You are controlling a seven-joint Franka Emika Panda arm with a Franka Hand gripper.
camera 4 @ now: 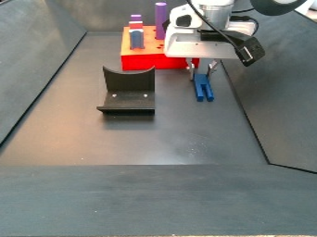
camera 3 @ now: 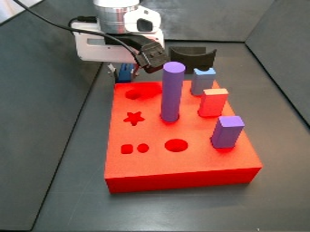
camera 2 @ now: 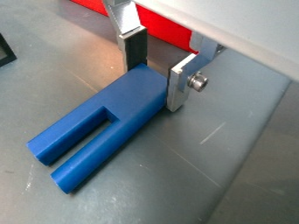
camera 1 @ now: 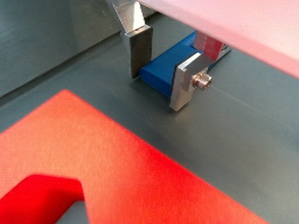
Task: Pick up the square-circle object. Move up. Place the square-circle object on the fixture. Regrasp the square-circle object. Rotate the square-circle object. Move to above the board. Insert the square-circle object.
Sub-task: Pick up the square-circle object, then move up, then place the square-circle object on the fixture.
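Dark blue two-legged square-circle object [camera 2: 100, 131] lies flat on the grey floor; we see the gripper [camera 2: 158, 77] straddling its solid end, silver fingers [camera 2: 184, 85] closed on it.

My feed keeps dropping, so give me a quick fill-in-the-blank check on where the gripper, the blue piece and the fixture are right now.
1. The gripper is down at the ____ end of the square-circle object, opposite its two legs.
2. The square-circle object lies flat on the ____, beside the board.
3. The fixture holds ____ piece.
4. One of the fingers stands on each ____ of the piece.

Missing words: solid; floor; no; side
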